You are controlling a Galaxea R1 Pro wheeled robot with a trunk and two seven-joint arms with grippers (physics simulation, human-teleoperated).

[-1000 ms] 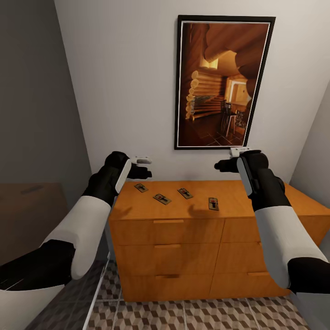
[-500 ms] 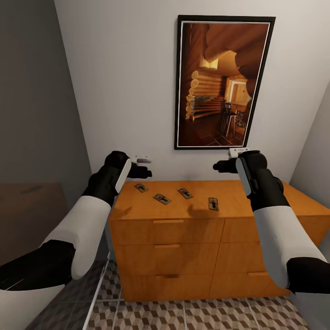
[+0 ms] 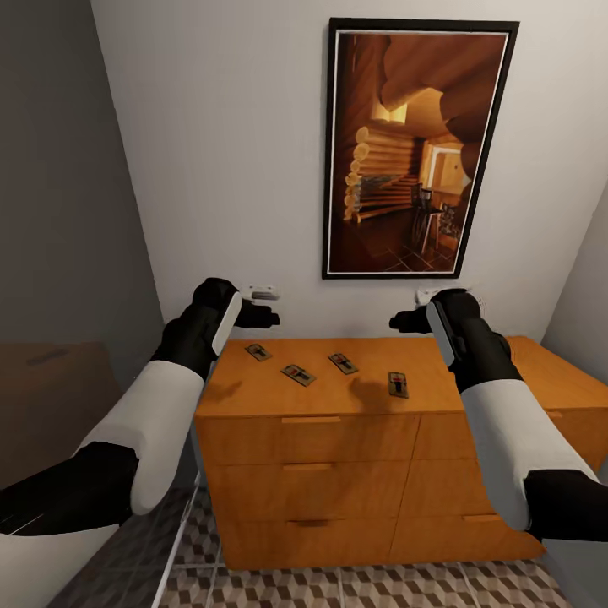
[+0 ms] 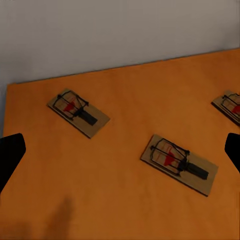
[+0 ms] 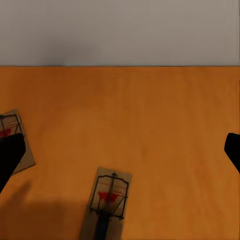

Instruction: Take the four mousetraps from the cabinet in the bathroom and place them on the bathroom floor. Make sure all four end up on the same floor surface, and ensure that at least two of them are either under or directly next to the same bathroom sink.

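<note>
**A:** How will those traps handle, do you reckon?

**B:** Light and stiff, I'd judge. Four mousetraps lie flat in a loose row across the middle of the head view, on the orange-brown cabinet (image 3: 253,397) top, which I'm using as my bench: first trap (image 3: 257,352), second trap (image 3: 298,374), third trap (image 3: 342,363), fourth trap (image 3: 397,384). Each is a thin wooden slab carrying wire and a red catch. I'd pinch across the long wooden edges and keep off the wire, which looks springy and could shift. Lying so flat, they leave little edge to get under, so a slip seems likely.

**A:** And your hands?

**B:** The left hand (image 3: 268,317) hovers above the bench's left end, the right hand (image 3: 401,321) above the right-centre. In each wrist view I see two dark fingertips at opposite edges with bare wood between, so both are spread and hold nothing.

**A:** Anything you can't make out?

**B:** In the left wrist view the third trap is cut off at the right edge; in the right wrist view one trap is half hidden behind a fingertip at the left. The patterned floor (image 3: 380,587) shows just a strip at the bottom.
</note>
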